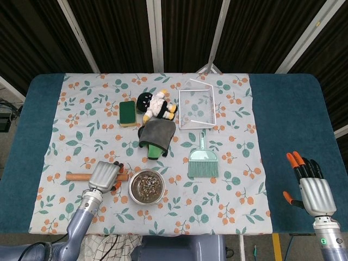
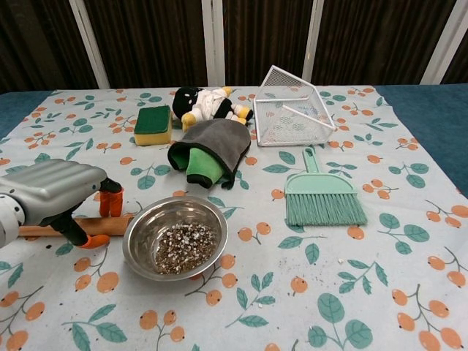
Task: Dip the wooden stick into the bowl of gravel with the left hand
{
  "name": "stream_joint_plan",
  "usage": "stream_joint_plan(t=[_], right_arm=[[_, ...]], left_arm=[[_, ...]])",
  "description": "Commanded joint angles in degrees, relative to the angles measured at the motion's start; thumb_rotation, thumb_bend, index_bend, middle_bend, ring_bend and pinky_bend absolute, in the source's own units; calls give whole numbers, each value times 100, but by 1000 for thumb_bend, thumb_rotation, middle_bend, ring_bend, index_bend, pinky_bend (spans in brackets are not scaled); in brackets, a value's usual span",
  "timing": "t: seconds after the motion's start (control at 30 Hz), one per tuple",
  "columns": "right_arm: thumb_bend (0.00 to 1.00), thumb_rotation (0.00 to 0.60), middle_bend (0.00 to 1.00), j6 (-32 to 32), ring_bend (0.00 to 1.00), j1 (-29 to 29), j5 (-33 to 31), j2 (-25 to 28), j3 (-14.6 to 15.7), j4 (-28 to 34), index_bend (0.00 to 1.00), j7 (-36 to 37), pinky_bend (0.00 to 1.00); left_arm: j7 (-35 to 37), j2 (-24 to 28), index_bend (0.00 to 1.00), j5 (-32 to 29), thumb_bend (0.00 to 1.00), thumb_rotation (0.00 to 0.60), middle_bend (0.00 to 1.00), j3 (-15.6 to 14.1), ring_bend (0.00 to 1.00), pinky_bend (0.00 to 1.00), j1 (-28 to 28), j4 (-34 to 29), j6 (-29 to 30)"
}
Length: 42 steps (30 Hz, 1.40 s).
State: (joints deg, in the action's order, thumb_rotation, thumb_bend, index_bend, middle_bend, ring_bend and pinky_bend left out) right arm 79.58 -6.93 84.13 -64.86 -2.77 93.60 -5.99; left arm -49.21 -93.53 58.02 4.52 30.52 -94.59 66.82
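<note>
Left hand (image 2: 55, 194) sits over the wooden stick (image 2: 110, 225), fingers curled down around it; a real grip cannot be told. That stick lies flat, just left of the gravel bowl (image 2: 175, 238). Only the head view shows the right hand (image 1: 311, 187), spread open and empty.

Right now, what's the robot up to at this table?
The left hand is over the wooden stick, which lies flat on the floral cloth just left of the steel bowl of gravel. Its fingers straddle the stick's bowl end; a firm grip can't be confirmed, and the stick isn't lifted or dipped yet. The right hand idles open over the blue table edge, far from everything. The brush, sponge, plush toy, cloth and wire basket sit untouched.
</note>
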Motion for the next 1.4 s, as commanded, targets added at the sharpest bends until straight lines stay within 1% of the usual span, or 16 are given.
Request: stream_joint_plan(t=[0.03,0.13,0.2,0.3,0.47,0.53,0.67,0.77,0.9,1.03,1.17,1.4], right_arm=[[269,600,0,3,0,0,2,2,0,2,0,1,0],[269,600,0,-2,0,-1,-7,5,-2,6,0,18,0],[269,600,0,-7,0,-3,-9,8,-1,9,0,26,0],[269,600,0,-12,0,-7,-12,12,-2,15,0,27,0],[269,600,0,-10,0,-7,-17,14,-2,21,0,33,0],[269,600,0,-7,0,-5,-16,11,-1,22,0,38,0],[270,600,0,-4,0,-4,-17,11,-1,28,0,52,0],[269,600,0,-5,0,-7,-21,12,-5,30,0,58,0],[269,600,0,-12,0,-4,-31,14,0,34,0,68,0],[269,600,0,-19,0,-9,-40,16,-5,38,0,78,0],[269,600,0,-15,0,-9,-41,17,-7,51,0,73,0],[269,600,0,-6,0,-4,-45,12,-7,59,0,78,0]], left_arm=[[-3,-14,451,-25,397,600,429,-10,836,925,19,15,10],[-10,-32,453,-55,404,600,449,-23,836,925,40,36,21],[-2,-40,456,-61,430,600,469,-40,836,925,49,47,37],[18,-53,468,-59,514,600,500,-64,836,924,60,55,46],[69,-84,496,3,709,600,565,-100,839,933,73,79,93],[92,-91,504,32,771,600,580,-110,839,933,79,84,112],[173,-76,527,120,852,600,603,-124,845,936,83,80,141],[252,-38,537,193,877,600,614,-140,847,937,80,51,153],[404,69,550,323,885,600,625,-125,847,937,70,-56,196],[634,307,551,540,890,600,627,-62,847,937,43,-280,311],[906,647,552,757,890,600,627,106,847,937,36,-619,443],[1484,1078,555,1169,890,600,631,380,847,937,-24,-1144,723]])
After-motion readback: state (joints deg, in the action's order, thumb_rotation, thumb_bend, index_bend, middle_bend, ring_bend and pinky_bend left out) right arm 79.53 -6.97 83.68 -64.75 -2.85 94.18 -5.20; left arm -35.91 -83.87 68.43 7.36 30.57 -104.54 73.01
